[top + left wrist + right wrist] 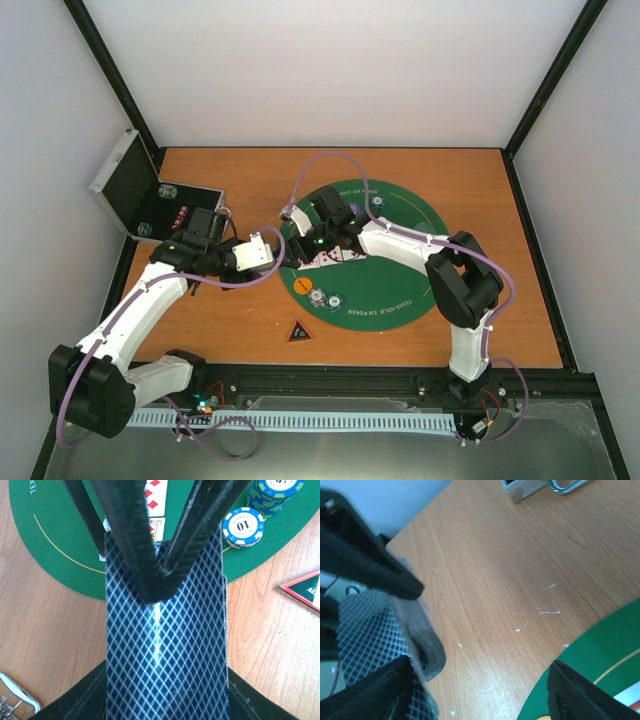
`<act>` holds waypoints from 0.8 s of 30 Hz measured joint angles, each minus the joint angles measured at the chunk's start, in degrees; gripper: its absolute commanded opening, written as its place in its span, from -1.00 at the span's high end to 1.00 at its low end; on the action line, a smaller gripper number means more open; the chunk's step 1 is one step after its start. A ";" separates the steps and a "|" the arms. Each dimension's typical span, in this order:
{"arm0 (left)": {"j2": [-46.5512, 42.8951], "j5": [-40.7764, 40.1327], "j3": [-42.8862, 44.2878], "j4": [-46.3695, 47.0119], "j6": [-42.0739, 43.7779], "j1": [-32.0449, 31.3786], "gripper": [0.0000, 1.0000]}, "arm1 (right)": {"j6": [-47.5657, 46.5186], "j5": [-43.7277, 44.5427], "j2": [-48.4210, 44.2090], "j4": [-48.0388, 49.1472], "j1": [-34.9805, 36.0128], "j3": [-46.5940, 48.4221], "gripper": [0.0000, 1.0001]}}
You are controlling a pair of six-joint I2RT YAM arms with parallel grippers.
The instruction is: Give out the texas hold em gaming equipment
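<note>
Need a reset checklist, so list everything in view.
Card deck: one, blue-checked back, held in the left fingers.
Face-up cards: a few, white with red pips, on the mat.
Loose chip: one, blue and white, mat's edge.
Chip stack: one, blue and green, beside it.
Triangle: one, dark, red-edged, on wood near the mat.
Mat: one, green, round, mid-table.
Case: one, silver, black-lined, open, back left.
Table: one, wooden.
Left fingers: two, black, shut on the deck.
Right fingers: two, black, open, over wood.

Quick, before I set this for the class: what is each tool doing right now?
Left tool: closed on the blue-checked deck of playing cards.
Right tool: open, holding nothing; whether its fingers are moving cannot be told.
</note>
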 measured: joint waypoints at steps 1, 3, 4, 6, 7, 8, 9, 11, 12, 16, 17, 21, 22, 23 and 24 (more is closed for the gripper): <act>0.00 0.00 0.00 0.02 0.00 0.02 0.04 | 0.31 -0.72 -0.11 -0.20 0.00 0.02 -0.21; 0.00 0.00 0.00 0.04 0.00 0.00 0.04 | 0.15 -1.70 -0.31 -0.44 0.07 0.07 -0.03; 0.00 0.00 0.00 0.07 0.00 0.00 0.03 | 0.24 -2.23 -0.39 -0.61 0.07 0.09 0.07; 0.00 -0.04 0.00 0.09 0.00 0.00 0.04 | 0.52 -2.58 -0.66 -1.16 0.15 0.22 0.20; 0.00 -0.07 0.00 0.11 0.00 0.02 0.03 | 0.33 -2.56 -0.79 -1.49 0.17 0.37 0.25; 0.00 -0.09 0.00 0.13 -0.02 0.00 0.03 | 0.00 -2.38 -0.92 -1.77 0.17 0.50 0.29; 0.00 -0.09 0.00 0.15 -0.02 0.00 0.03 | 0.07 -2.32 -1.03 -2.36 0.22 0.76 0.36; 0.00 -0.09 0.00 0.15 -0.02 0.00 0.03 | -0.24 -2.08 -1.20 -3.32 0.22 1.22 0.45; 0.00 -0.11 0.00 0.17 -0.02 0.02 0.03 | -0.52 -1.90 -1.31 -3.69 0.22 1.36 0.50; 0.00 -0.17 0.00 0.22 -0.02 0.02 0.03 | -1.07 -1.03 -1.81 -5.07 0.26 1.79 0.65; 0.00 -0.17 0.00 0.22 -0.02 0.02 0.03 | -1.29 -0.79 -1.97 -5.44 0.26 1.90 0.68; 0.00 -0.20 0.00 0.26 -0.02 0.02 0.03 | -2.16 0.55 -2.78 -7.30 0.26 2.32 0.90; 0.00 -0.28 0.00 0.31 -0.02 0.02 0.03 | -2.54 0.79 -2.80 -7.69 0.26 2.58 0.94; 0.00 -0.35 0.00 0.35 -0.02 0.02 0.03 | -2.80 1.03 -2.82 -8.20 0.26 2.89 0.94; 0.00 -0.44 0.00 0.39 -0.02 0.02 0.03 | -3.13 1.25 -2.82 -8.63 0.26 3.08 0.94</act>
